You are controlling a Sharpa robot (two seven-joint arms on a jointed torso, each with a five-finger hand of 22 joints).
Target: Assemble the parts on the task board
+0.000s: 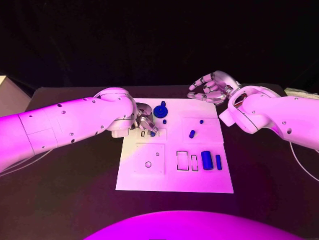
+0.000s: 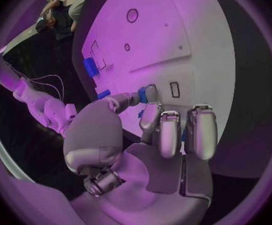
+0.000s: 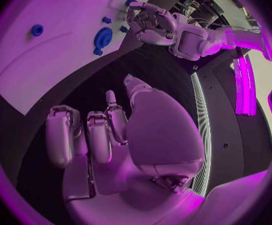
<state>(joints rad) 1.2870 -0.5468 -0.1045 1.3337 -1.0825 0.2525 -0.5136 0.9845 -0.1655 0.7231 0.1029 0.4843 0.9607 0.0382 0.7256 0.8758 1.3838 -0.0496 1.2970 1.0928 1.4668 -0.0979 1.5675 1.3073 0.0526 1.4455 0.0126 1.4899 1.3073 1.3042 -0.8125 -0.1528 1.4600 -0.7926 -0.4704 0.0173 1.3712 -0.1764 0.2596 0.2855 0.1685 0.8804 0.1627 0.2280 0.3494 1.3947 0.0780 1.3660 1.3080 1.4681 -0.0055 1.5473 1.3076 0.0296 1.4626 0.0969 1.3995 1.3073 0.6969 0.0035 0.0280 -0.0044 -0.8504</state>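
Left robot hand [image 1: 145, 124] pinches a small blue part [image 2: 143, 95] over the task board [image 1: 210, 180].
Lower it squarely into its slot; right robot hand [image 1: 211, 86], fingers curled on nothing, should stay back.

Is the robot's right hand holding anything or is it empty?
Empty. The right hand hovers past the task board's far edge, fingers curled, nothing in them.

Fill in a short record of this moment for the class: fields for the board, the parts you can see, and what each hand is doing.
board: white task board on the black table
parts: round blue part at the far edge; small blue peg mid-board; two blue blocks side by side near the right edge
left hand: over the board's far-left area, fingertips at a small blue part
right hand: raised beyond the far edge, fingers curled, holding nothing
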